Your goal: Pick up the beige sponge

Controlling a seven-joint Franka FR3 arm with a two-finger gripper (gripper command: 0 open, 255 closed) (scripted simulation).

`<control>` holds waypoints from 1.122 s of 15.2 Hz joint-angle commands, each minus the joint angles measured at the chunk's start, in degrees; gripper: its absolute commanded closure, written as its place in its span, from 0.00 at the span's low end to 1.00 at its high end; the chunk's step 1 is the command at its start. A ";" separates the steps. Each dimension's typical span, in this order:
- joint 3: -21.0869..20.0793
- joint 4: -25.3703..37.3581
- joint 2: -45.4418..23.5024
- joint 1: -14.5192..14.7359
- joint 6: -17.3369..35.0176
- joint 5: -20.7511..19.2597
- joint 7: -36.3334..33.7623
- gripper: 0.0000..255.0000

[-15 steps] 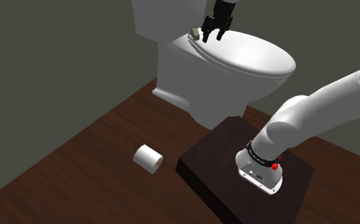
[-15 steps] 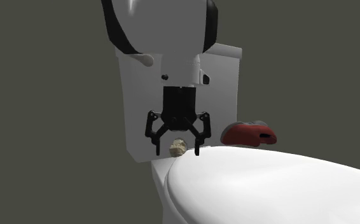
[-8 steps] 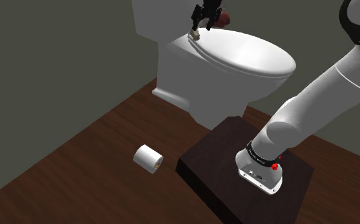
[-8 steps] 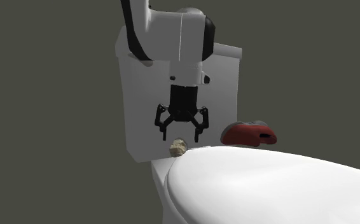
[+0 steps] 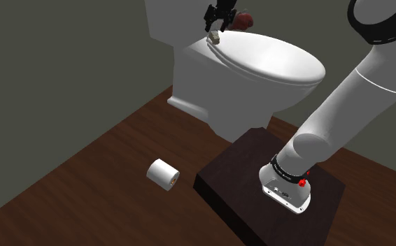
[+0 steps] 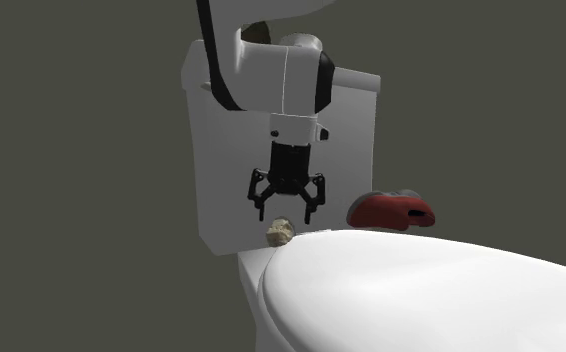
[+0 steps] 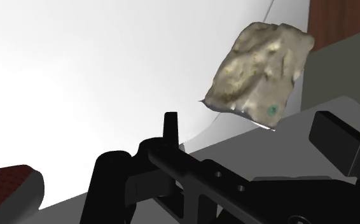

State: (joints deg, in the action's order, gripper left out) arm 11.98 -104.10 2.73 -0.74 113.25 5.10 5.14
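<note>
Black two-finger gripper [image 6: 285,213] is hovering just above the lumpy beige sponge [image 6: 279,233], fingers spread and empty. Sponge is sitting on the white toilet's [image 6: 421,290] rear ledge, beside the lid. Risk: a descending fingertip catching the curved lid and knocking the sponge off the edge.

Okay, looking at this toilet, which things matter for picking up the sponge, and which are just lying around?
Part of the job:
- beige sponge, on the toilet beside the lid
- gripper, open, just above the sponge, not touching it

Just lying about:
- red object by the tank
- paper roll on the floor
</note>
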 commanded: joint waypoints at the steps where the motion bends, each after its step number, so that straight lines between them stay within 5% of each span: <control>1: -0.04 -1.61 0.04 0.04 1.61 0.05 0.06 0.00; 4: -0.04 -2.79 0.01 0.04 2.81 0.11 0.17 0.00; 5: -0.09 -2.84 0.01 0.08 2.88 0.09 0.09 1.00; 17: -0.04 -0.53 0.05 0.03 0.52 0.00 -0.04 1.00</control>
State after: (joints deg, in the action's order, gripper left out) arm 11.95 -105.40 2.89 -0.72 114.46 5.11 5.17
